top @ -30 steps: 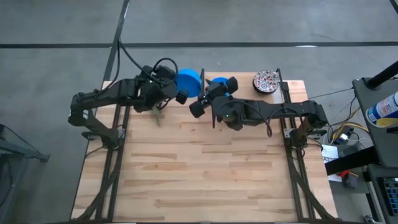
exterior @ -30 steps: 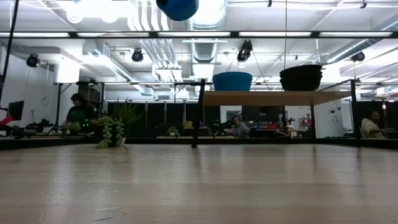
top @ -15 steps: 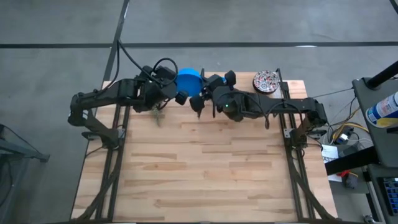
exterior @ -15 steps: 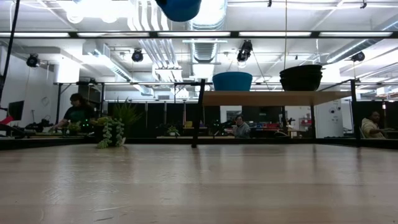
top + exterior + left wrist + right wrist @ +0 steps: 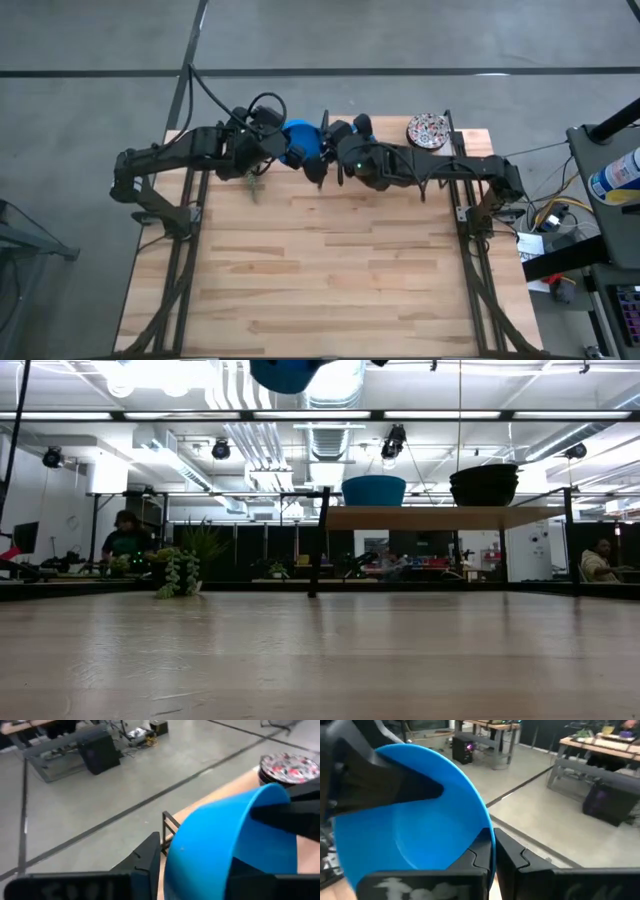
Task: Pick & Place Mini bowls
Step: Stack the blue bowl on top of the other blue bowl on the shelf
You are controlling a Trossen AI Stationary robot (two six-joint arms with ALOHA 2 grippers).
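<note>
A plain blue mini bowl (image 5: 300, 138) hangs high above the table's far edge between my two grippers; the low view shows only its underside (image 5: 285, 372). My right gripper (image 5: 322, 150) is shut on its rim. My left gripper (image 5: 290, 152) stands open at the opposite side, with one finger (image 5: 149, 857) outside the wall and the other inside. A second blue bowl (image 5: 373, 490) and a stack of floral mini bowls (image 5: 428, 130) rest on their bases on a raised wooden shelf (image 5: 440, 517) at the far right. My right gripper pinches the bowl's rim (image 5: 489, 832) between its two fingers, one inside the bowl and one outside. It comes roughly level from the table's right. The bowl is lifted clear of the table and tilted, its hollow toward this gripper. My left gripper's fingers straddle the bowl's wall (image 5: 172, 865); I cannot tell whether they touch it.
A small green plant (image 5: 180, 572) stands on the table near the far left, under my left arm. The shelf's dark post (image 5: 320, 540) rises at the far edge. The wide wooden tabletop (image 5: 330, 270) stretches toward the near edge. People sit in the room beyond.
My right gripper has moved toward the table's left, up to the blue bowl held aloft at my left gripper, and has shut on its rim. The bowl has stayed high above the table's far edge.
</note>
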